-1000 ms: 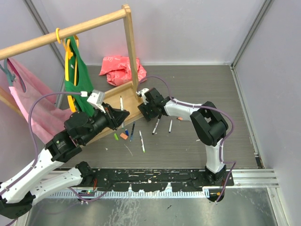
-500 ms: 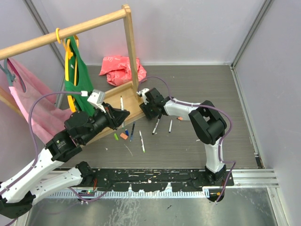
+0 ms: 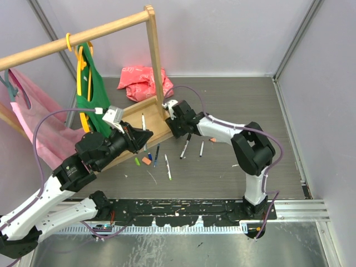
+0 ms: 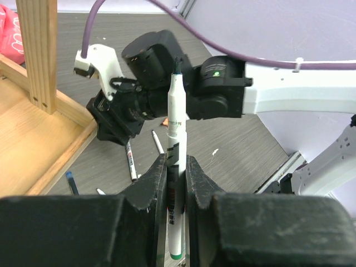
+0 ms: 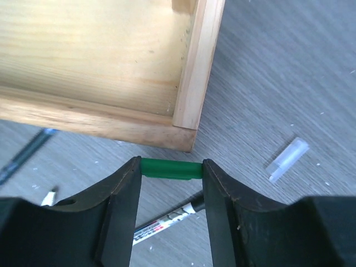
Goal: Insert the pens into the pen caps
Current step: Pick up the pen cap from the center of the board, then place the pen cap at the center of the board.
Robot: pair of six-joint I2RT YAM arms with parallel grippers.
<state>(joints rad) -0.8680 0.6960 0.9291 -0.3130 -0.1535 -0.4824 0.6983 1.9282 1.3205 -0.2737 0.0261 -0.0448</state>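
Left gripper (image 4: 177,172) clamps one white pen (image 4: 176,128), barrel partly hidden between its fingers. Right gripper (image 5: 170,169) pinches one green cap (image 5: 170,168). Four loose pens (image 3: 168,167) lie mid-worktop (image 3: 239,105).

A grey table (image 3: 250,105) carries a wooden rack base (image 3: 153,119) and a red bag (image 3: 142,80). Loose pens (image 3: 168,167) and an orange block (image 3: 147,160) lie just beside the base.

The left arm (image 3: 53,194) and right arm (image 3: 221,129) have white link shells and black joint housings. A purple cable (image 3: 38,139) loops along each arm. The left tool (image 4: 177,167) and right tool (image 5: 169,168) have matte black fingers. A green indicator light (image 4: 214,72) shows on the right arm's black wrist housing, upper centre of the left wrist view.
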